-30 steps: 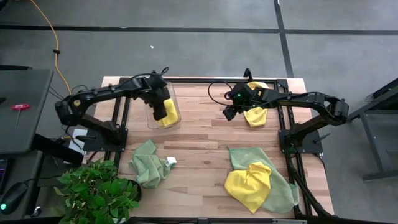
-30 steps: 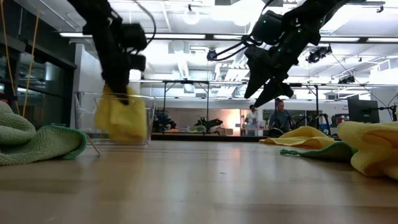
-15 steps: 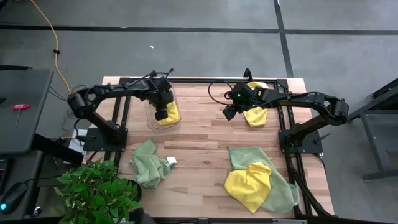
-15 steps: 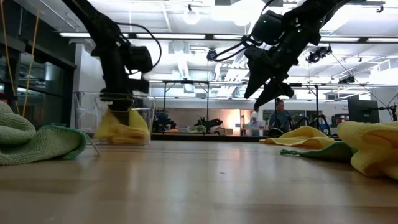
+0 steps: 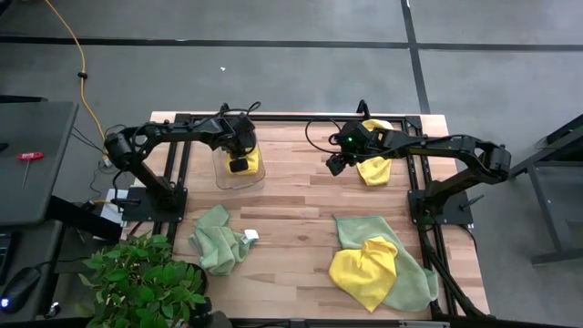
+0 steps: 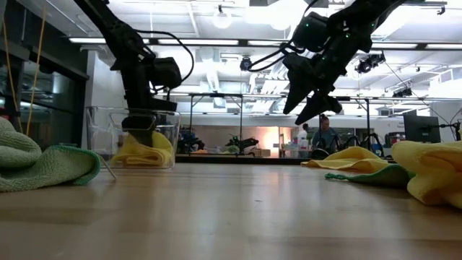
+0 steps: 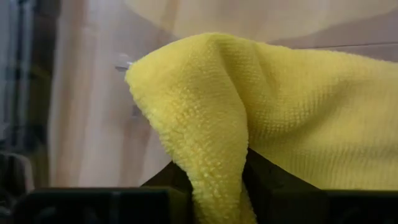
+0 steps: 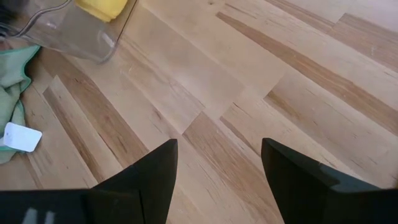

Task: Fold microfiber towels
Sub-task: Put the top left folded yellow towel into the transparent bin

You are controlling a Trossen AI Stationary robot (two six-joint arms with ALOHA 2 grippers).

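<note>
Your left claw point(image 6: 141, 134) is down in the clear plastic bin point(image 5: 239, 169), upper left of the high view, and the soft yellow towel point(image 7: 261, 118) sits pinched between its fingers. Lift too soon and the towel could snag and come out. Your right claw point(image 8: 217, 165) hangs open above the wooden desk point(image 5: 301, 210).

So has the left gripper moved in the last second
Yes. The left gripper has dropped down into the clear container, lowering the yellow towel to its floor, judged against the container's rim in the low view.

Floor point(image 5: 273, 64): grey, crossed by dark seams
Ceiling lights point(image 6: 216, 41): bright strips
Plant point(image 5: 141, 282): leafy, at the wooden table's point(image 5: 291, 210) corner
</note>
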